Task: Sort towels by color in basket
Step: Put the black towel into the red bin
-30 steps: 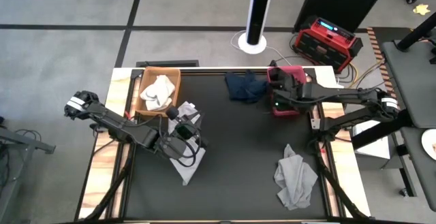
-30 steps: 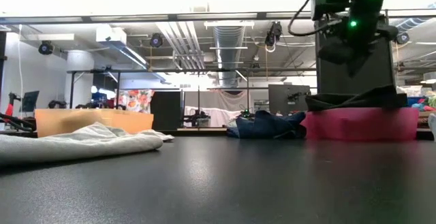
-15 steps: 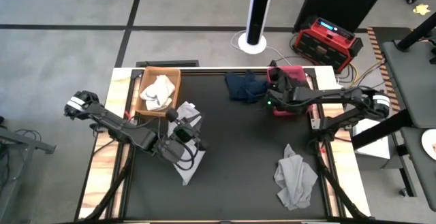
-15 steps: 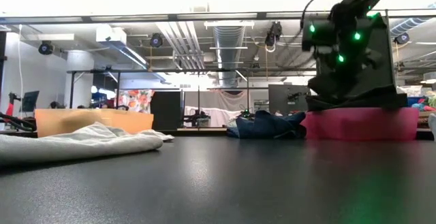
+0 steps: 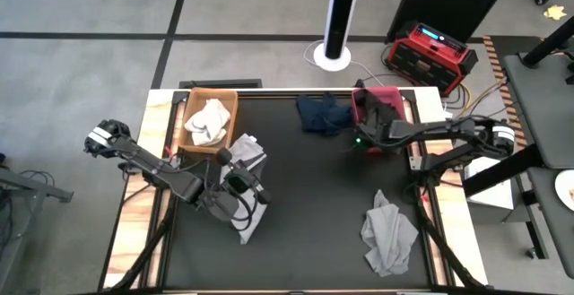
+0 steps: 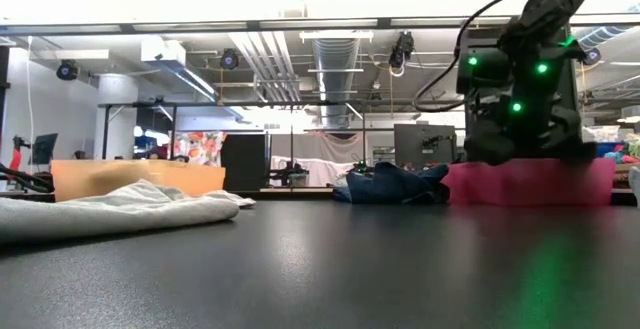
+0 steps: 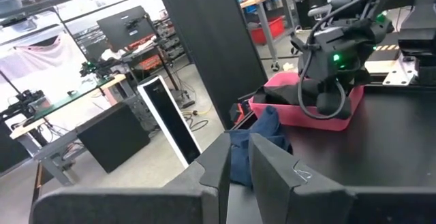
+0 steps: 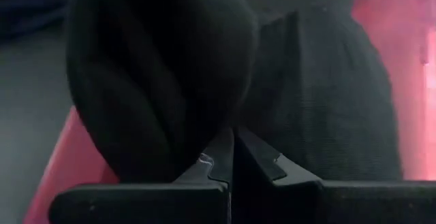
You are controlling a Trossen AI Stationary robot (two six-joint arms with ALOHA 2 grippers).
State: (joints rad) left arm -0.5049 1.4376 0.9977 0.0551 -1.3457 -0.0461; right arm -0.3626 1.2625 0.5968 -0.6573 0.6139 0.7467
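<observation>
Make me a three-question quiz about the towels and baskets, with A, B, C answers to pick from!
1. Where is the white towel?
A. In the tan basket
B. In the pink basket
C. On the floor

2. What colour is the basket beside the navy towel?
A. Green
B. Pink
C. Yellow

3. What is the right gripper doing?
A. Hanging open, far from any cloth
B. Gripping the grey towel
C. Pinching a black towel at the pink basket

Answers:
1. A, the high view shows the white cloth lying inside the tan basket.
2. B, the basket next to the navy cloth is pink in the high and low views.
3. C, the right wrist view shows the fingers closed on black cloth, with the pink wall beside it.
</observation>
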